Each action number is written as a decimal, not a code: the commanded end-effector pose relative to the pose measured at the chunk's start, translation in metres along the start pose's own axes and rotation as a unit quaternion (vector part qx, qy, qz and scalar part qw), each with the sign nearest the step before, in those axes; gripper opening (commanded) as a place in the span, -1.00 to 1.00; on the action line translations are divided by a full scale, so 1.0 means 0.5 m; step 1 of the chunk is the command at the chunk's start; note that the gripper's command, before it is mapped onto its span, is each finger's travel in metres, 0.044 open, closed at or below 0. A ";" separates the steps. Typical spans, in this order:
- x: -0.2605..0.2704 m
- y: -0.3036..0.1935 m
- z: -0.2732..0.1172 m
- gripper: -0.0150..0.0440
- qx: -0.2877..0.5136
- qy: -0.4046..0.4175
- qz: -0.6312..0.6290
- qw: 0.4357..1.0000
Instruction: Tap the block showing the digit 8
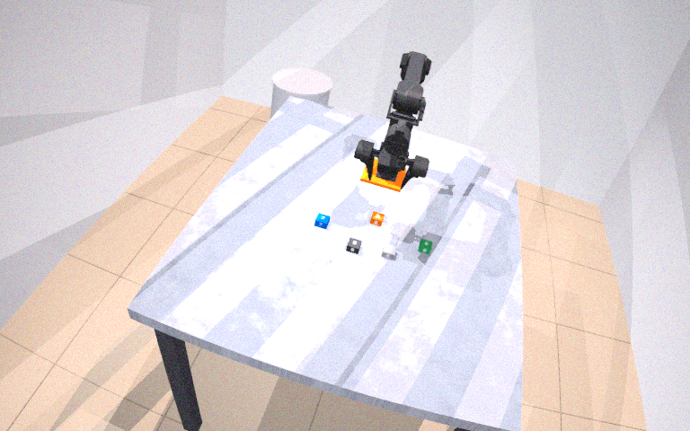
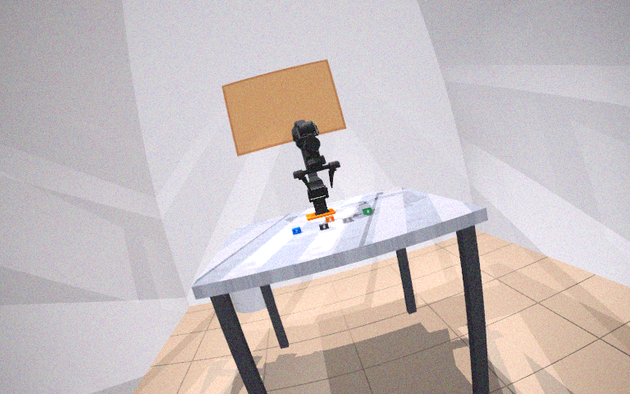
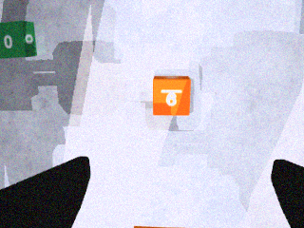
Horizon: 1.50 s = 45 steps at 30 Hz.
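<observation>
Five small digit blocks lie on the white table [image 1: 285, 304] [image 2: 417, 222]: blue [image 1: 321, 220] [image 2: 296, 230], orange [image 1: 376, 218] [image 2: 329, 218] [image 3: 171, 95], black [image 1: 353, 245] [image 2: 323, 226], white [image 1: 390, 250] [image 2: 347, 220] and green [image 1: 425, 245] [image 2: 367, 211] [image 3: 15, 40]. My gripper [image 1: 392, 160] [image 2: 316, 178] [image 3: 180, 168] is open and empty. It hangs high above the table and points down, roughly over the orange block. The orange block's white digit looks like a 6 with a bar above it. The green block shows two small white rings side by side.
The arm's orange base plate [image 1: 381, 181] [image 2: 316, 216] sits just behind the orange block. A white cylinder [image 1: 301, 91] stands on the floor past the table's far corner. A brown panel [image 2: 283, 107] hangs on the wall behind the arm.
</observation>
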<state>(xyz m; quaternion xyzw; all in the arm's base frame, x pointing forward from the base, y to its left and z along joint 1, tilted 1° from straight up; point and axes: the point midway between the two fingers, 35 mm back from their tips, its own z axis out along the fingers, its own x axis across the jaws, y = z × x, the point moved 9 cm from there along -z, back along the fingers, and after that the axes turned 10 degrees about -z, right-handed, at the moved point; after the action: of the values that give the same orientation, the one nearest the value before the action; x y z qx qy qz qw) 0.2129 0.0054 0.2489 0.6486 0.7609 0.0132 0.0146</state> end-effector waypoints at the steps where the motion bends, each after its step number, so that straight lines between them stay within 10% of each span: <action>1: 0.000 0.000 0.000 0.86 0.000 -0.001 0.002 1.000; 17: 0.277 0.158 -0.004 0.86 -0.004 0.007 0.002 1.000; 38: 0.273 0.160 -0.004 0.86 -0.004 0.007 0.002 1.000; 45: 0.104 0.244 -0.005 0.86 -0.006 0.002 0.002 1.000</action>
<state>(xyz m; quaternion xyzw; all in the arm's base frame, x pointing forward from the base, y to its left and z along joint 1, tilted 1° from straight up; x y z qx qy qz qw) 0.3053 0.1111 0.2575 0.6454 0.7633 0.0246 0.0181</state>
